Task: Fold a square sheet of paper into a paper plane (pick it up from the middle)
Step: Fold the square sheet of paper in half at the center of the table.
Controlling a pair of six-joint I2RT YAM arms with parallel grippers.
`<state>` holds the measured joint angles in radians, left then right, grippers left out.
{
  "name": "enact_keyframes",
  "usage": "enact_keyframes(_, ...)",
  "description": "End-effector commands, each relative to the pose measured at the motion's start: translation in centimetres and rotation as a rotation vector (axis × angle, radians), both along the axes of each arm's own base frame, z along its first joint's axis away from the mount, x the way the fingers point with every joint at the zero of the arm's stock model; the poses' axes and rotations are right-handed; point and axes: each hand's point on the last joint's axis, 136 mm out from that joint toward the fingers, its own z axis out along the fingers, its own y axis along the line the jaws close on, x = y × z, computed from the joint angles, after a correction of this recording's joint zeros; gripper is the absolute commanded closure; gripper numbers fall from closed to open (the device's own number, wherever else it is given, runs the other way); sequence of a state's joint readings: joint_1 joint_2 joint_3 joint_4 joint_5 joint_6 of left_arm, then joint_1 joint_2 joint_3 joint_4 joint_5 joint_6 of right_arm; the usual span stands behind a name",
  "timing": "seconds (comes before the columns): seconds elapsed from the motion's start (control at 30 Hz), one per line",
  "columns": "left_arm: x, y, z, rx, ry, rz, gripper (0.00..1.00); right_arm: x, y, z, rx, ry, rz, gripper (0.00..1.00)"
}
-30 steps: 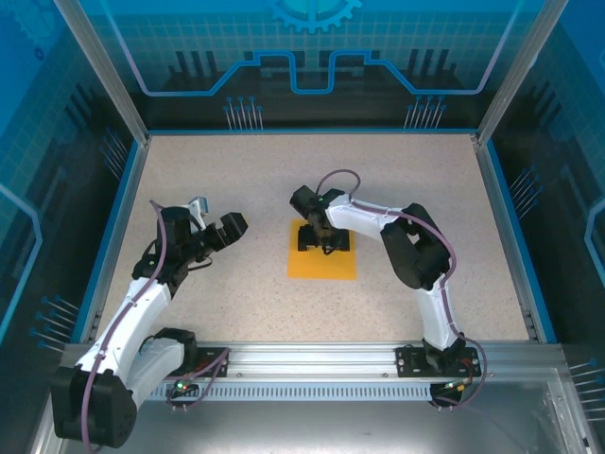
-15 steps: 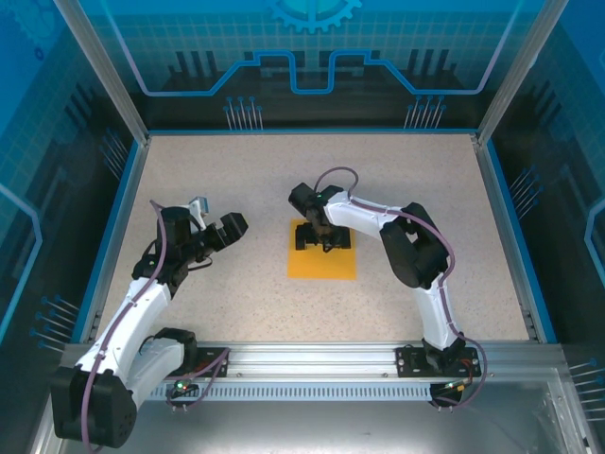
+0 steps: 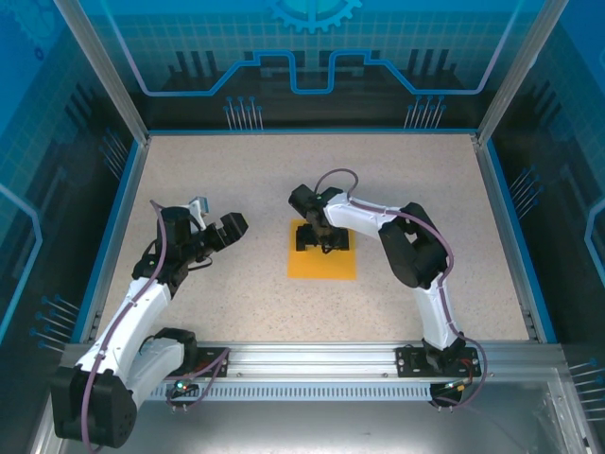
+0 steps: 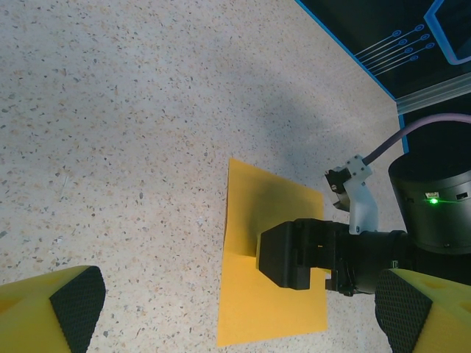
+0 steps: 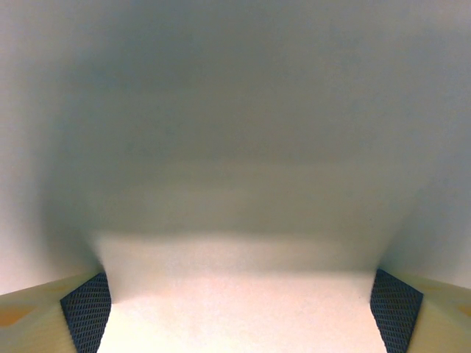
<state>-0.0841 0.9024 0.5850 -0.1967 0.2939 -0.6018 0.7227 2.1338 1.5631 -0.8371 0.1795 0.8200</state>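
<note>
Item 1, the square sheet of paper: orange-yellow, lying flat on the speckled tabletop near the middle, and I read it as unfolded. From the top camera I see its near half bare, while its far half sits under the right arm's tool. The left wrist camera gives me the sheet at an angle, with all four corners visible and a shadow across the end farther from the lens.

Item 2, right gripper: down on the far part of the sheet. The left wrist camera shows me its black body against the paper. Its own wrist camera shows the right gripper with the meshed pads spread to the two lower corners. Between them is a pale surface very close to the lens, too blurred for me to name. I read it as released, with nothing pinched.

Item 3, left gripper: well left of the sheet, above bare tabletop, pointing toward the paper. Its own camera shows the left gripper with yellow fingers wide apart, released and empty.

Item 4, purple cable: it runs along the right arm, beside a green light.
</note>
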Motion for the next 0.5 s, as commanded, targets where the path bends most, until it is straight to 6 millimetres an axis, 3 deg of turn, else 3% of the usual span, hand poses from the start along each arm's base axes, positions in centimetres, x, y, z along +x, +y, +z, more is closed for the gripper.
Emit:
enact_keyframes(0.0, -0.2, -0.2, -0.4, -0.008, 0.003, -0.021, 0.01, -3.6, -2.1, -5.8, -0.113, 0.146, -0.009, 0.09)
enact_keyframes(0.47, -0.4, -0.2, -0.4, -0.009, 0.005, -0.024, 0.01, -2.0, -1.0, -3.2, 0.0, 0.095, -0.008, 0.17)
